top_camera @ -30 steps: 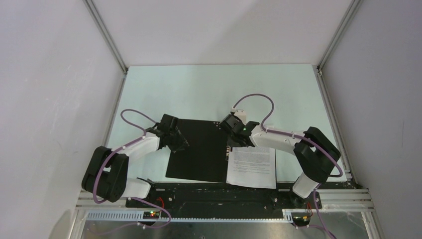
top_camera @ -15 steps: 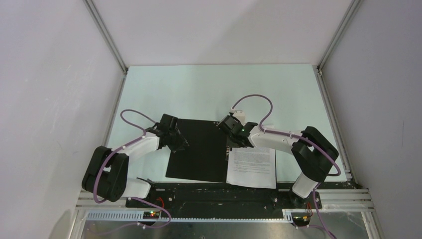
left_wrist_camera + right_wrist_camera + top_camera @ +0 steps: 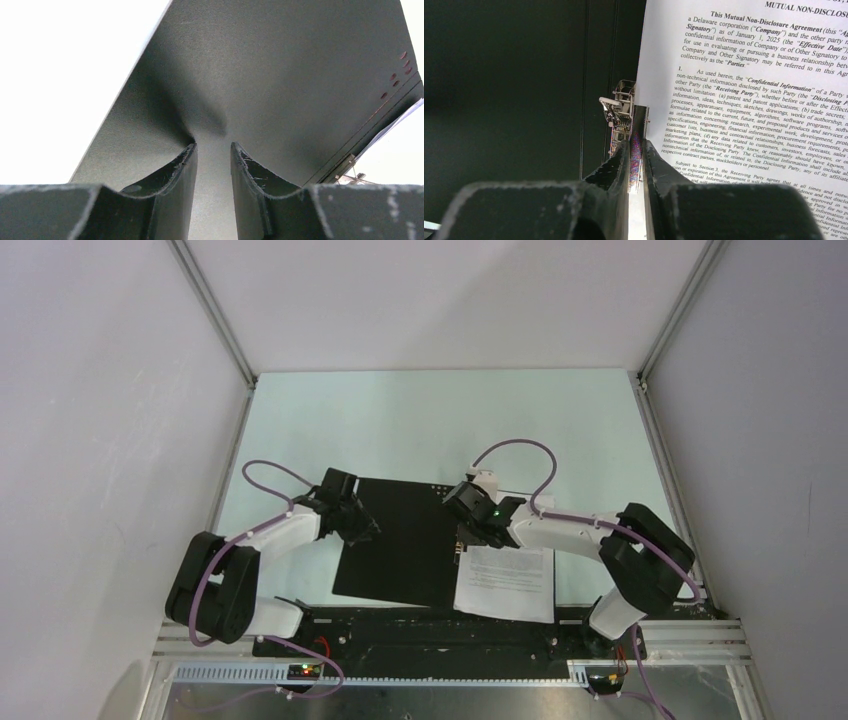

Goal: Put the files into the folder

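Near the front edge of the table: folder, lying open, black inside up. Files: printed sheets on its right half, left edge just beside the metal spine clip. Right gripper: clenched on the clip's shiny lever, apparently to work the clamp over the sheets. Left gripper: jaws part-spread, grasping nothing, tips pressed on the left cover, likely pinning it flat.

I am looking down at a pale green table. An open folder lies flat on it with its black side up. It sits close to the near edge, about midway between the left and right edges. White papers with black print cover the folder's right part. I cannot tell if the papers touch the table too.
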